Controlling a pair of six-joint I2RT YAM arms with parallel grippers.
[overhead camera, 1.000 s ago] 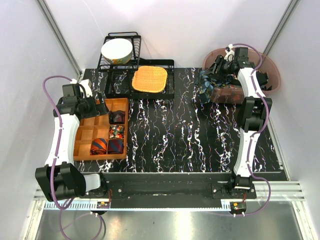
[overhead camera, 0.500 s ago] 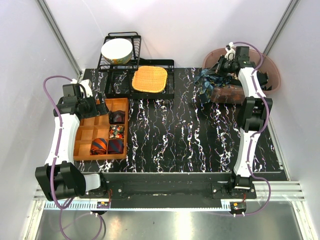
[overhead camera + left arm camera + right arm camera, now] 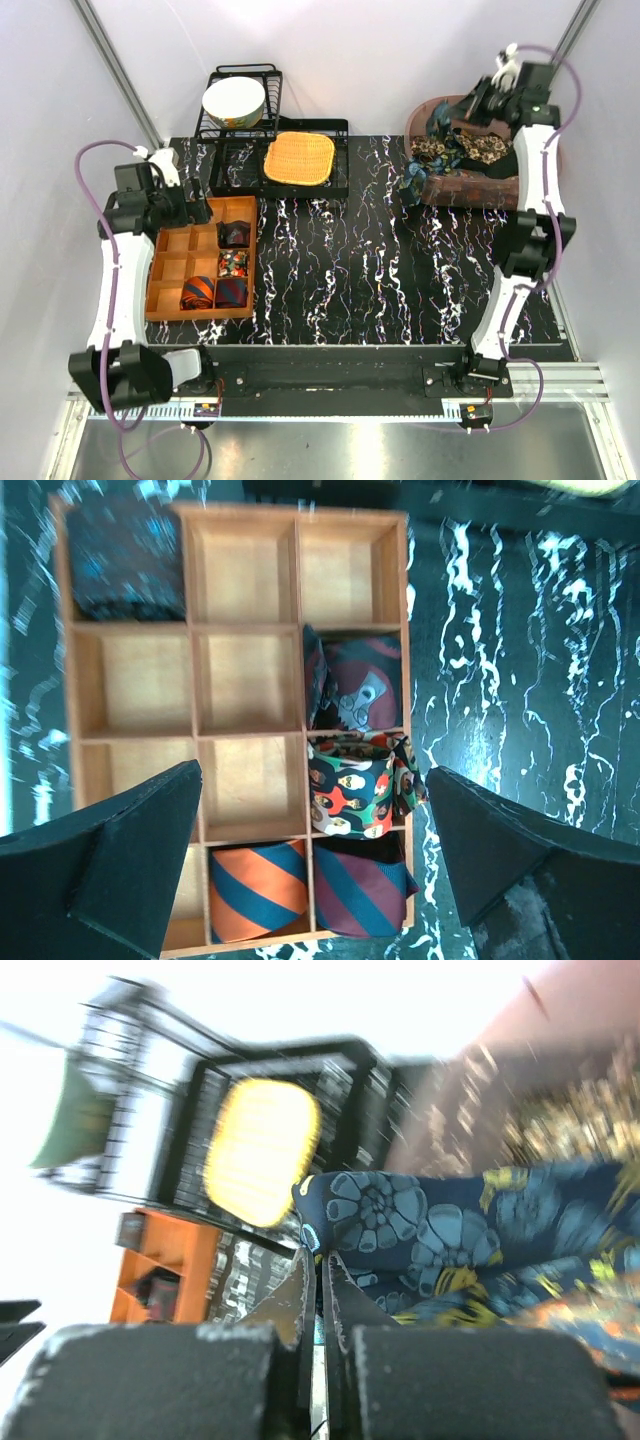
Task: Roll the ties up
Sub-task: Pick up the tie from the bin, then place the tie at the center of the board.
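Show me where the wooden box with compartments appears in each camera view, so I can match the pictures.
Top view: the wooden box lies at the left of the black marbled table.
Left wrist: the box fills most of the picture.
Right wrist: the box, small and blurred, is at lower left, left of the blue flowered tie.
Shared landmark: that table, beside the box in every view.

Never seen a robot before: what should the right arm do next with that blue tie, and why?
The right end effector is shut on the blue tie, raised over the basket, where rolling is impossible. So it should probably carry the tie onto the table and lay it flat.
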